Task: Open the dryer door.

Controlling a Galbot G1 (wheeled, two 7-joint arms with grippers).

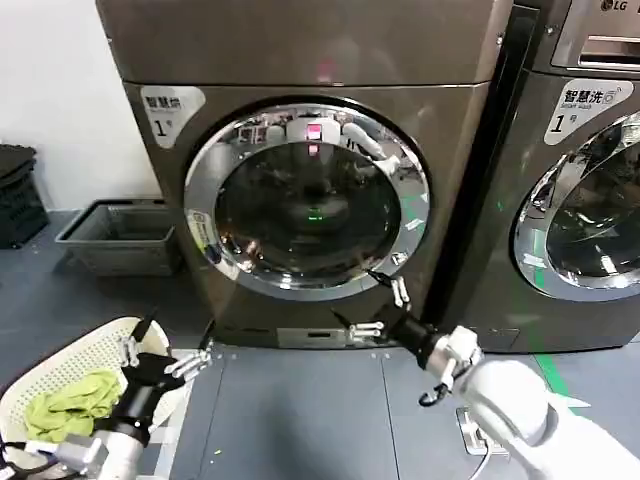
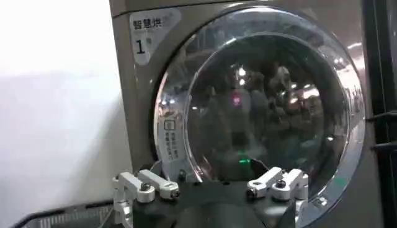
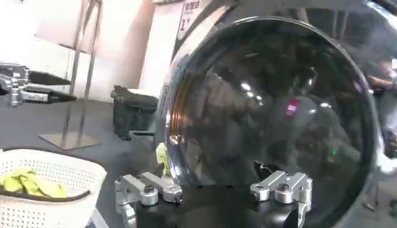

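The dryer door (image 1: 305, 200) is the big round porthole with a wide chrome rim and dark glass on the front of the bronze-brown machine. It lies flush against the machine front. My right gripper (image 1: 383, 308) is open at the door's lower right rim, its fingers just off the chrome. In the right wrist view the dryer door (image 3: 273, 105) looms close behind the open right gripper (image 3: 214, 189). My left gripper (image 1: 162, 352) hangs open low on the left, well clear of the door. The left wrist view looks over the open left gripper (image 2: 214, 189) at the dryer door (image 2: 267, 105).
A white basket (image 1: 40, 365) holding a green cloth (image 1: 65, 405) sits on the floor by my left arm. A grey bin (image 1: 120, 235) stands left of the dryer, next to a black crate (image 1: 18, 195). The LG machine (image 1: 585, 220) adjoins on the right.
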